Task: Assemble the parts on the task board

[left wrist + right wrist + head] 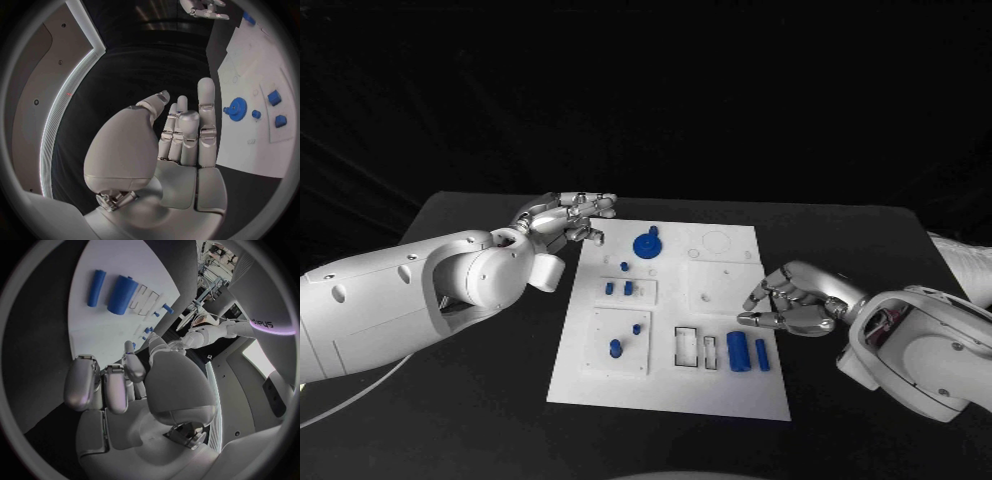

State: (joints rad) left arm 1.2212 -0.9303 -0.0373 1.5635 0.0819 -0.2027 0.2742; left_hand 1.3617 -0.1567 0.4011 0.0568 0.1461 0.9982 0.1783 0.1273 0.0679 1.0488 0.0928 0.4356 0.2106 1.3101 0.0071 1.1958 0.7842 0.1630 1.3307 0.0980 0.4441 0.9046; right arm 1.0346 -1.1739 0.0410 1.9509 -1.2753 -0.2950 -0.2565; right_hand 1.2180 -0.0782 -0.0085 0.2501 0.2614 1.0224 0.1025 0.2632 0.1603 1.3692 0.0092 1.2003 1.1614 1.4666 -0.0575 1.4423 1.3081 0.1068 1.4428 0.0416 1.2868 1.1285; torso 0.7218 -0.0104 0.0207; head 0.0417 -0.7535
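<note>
The task board [733,385] lies mid-worktop, its blue gear [646,243] near the far edge. The left hand [570,218], just beside that edge, is empty with fingers loosely apart. The right hand [793,305], beside two blue cylinders [747,352], is curled on nothing; reaching, it may knock them rolling.

The head camera looks down on the task board [669,390], which both close wrist cameras share obliquely.

Left hand [568,218] empty, fingers apart; right hand [793,303] curled, empty.
</note>
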